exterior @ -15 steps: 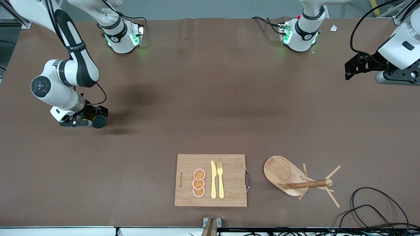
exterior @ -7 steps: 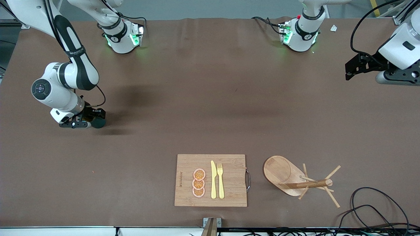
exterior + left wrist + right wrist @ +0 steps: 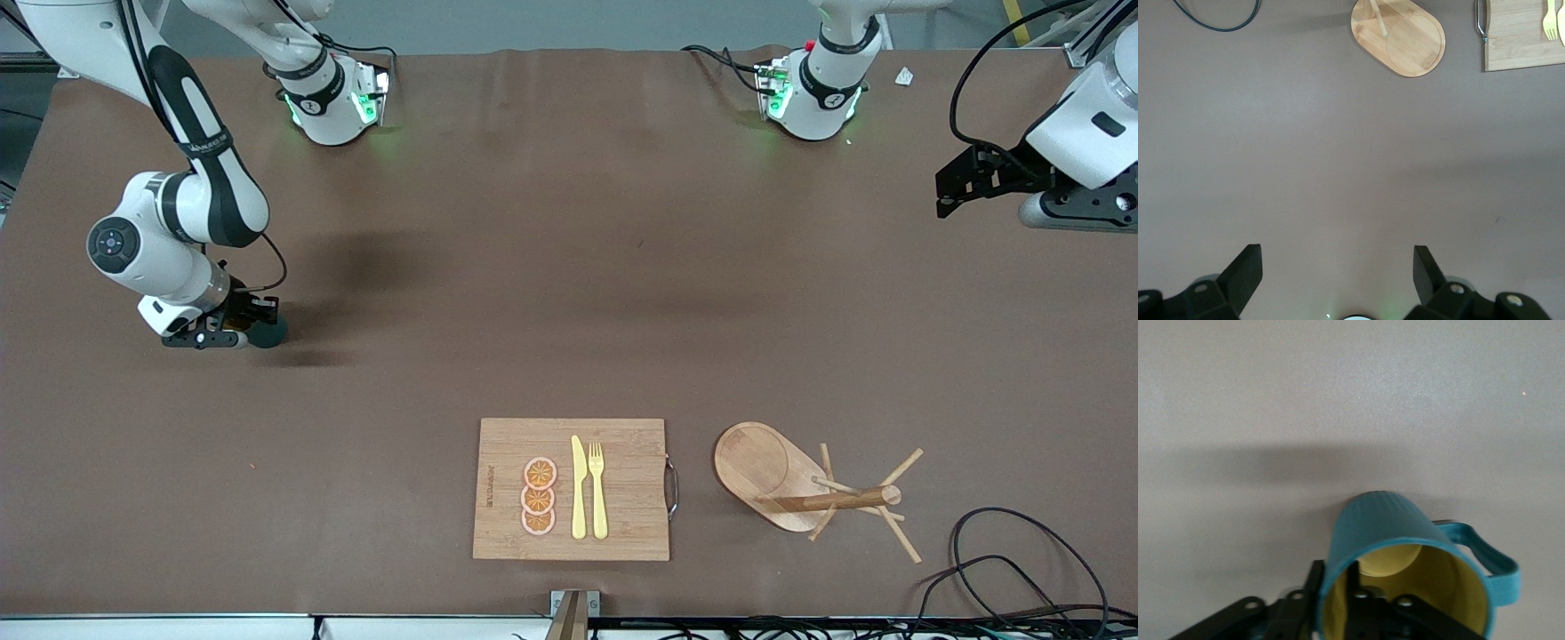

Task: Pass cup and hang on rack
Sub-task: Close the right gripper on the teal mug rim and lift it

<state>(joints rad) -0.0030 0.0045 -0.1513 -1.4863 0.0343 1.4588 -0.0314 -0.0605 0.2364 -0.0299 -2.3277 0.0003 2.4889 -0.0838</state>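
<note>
The teal cup (image 3: 267,333) with a yellowish inside is at the right arm's end of the table. My right gripper (image 3: 252,324) is closing on its rim, one finger inside and one outside; the right wrist view shows the cup (image 3: 1391,533), tilted, with its handle (image 3: 1488,557) to one side. The wooden rack (image 3: 805,489) stands near the front camera toward the left arm's end; its oval base (image 3: 1399,37) shows in the left wrist view. My left gripper (image 3: 956,182) is open and empty, held above the left arm's end of the table, waiting.
A bamboo cutting board (image 3: 571,489) with orange slices, a yellow knife and a fork lies beside the rack, toward the right arm's end of the table. Black cables (image 3: 1005,569) loop at the near corner by the rack.
The right gripper has moved down slightly at the cup; the cup has stayed close to the table. The left arm has not moved.
</note>
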